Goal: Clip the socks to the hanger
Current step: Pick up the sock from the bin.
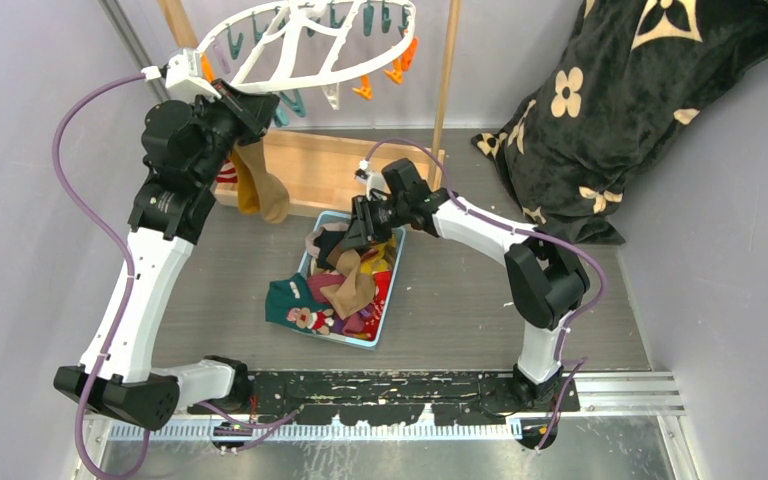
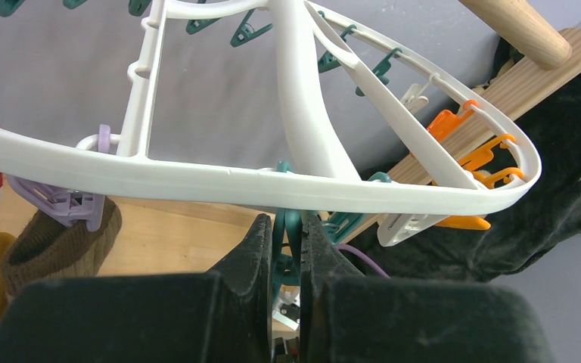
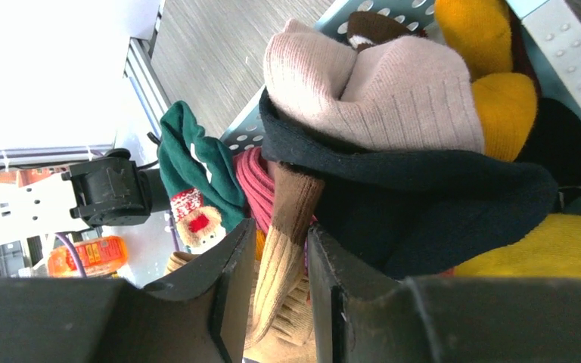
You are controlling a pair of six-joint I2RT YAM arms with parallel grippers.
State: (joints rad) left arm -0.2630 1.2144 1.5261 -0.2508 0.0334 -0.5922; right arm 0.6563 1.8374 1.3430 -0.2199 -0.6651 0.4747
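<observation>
In the basket (image 1: pixel 392 290), right fingers (image 3: pixel 231 272) straddle a tan sock (image 3: pixel 281 265) among the heaped socks (image 1: pixel 345 290). Gripped or not, I cannot tell, and tangled neighbours may drag out. Beyond, left fingers (image 2: pixel 250 257) clench a teal clip (image 2: pixel 290 227) under the hanger (image 2: pixel 197 181); it could slip.

— Where is the top camera sitting?
— Above and behind both arms, far off, looking down over the whole surface (image 1: pixel 460 300), the hanger (image 1: pixel 310 40) and the socks (image 1: pixel 345 290).
— And the wrist cameras?
— One is peering forward and down past the left jaws, close over the hanger rim just above them. The other is staring past the right jaws, socks crowding just beyond them. The top camera is taking in both patches too.
</observation>
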